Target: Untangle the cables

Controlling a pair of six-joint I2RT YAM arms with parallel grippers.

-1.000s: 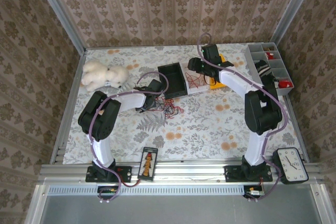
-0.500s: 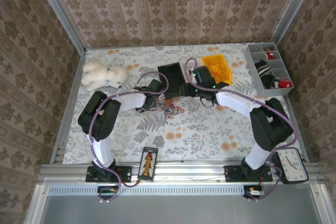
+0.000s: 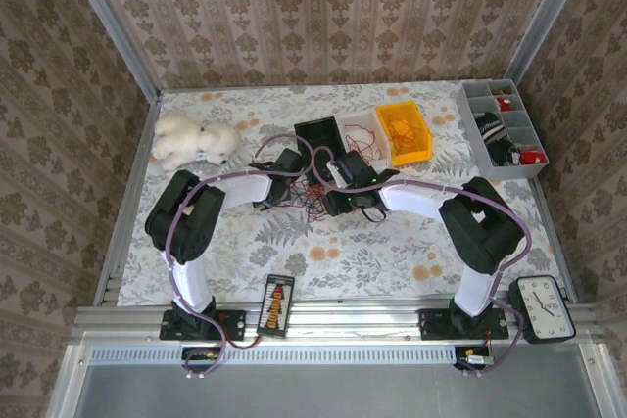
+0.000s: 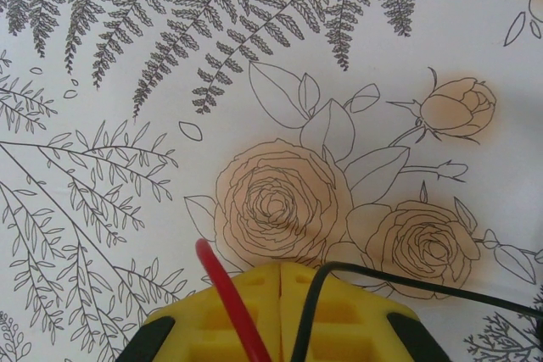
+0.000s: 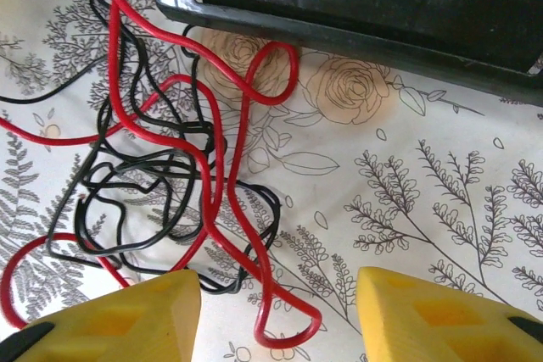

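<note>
The bench (image 3: 411, 237) is covered with a cloth of printed flowers and ferns, and patterned wallpaper closes the room on three sides. At the near edge lie a small abacus (image 3: 277, 305) and a clock (image 3: 545, 308), well apart from the work.

Further in, near the middle of the bench, the cables (image 3: 315, 201) lie as a loose heap of red and dark strands. The left gripper (image 4: 280, 294) is closed, and one red and one dark strand come out between its yellow fingers (image 4: 246, 315), so it seems to pinch them at the edge of the heap. The right gripper (image 5: 280, 315) hangs just over the tangle with its jaws apart. A red loop lies between them, but nothing is gripped.

Behind the heap stands a black bin (image 3: 318, 139), then a white tray (image 3: 355, 130) where a few thin red lines seem to show, and a yellow bin (image 3: 404, 132). A plush toy (image 3: 191, 139) and a grey organiser (image 3: 500, 122) are at the far corners.

The task looks to be at an early or middle stage. In the right wrist view the red and dark strands cross each other many times, and no strand on the cloth lies clearly separated. Most of the pulling apart is not yet done.
</note>
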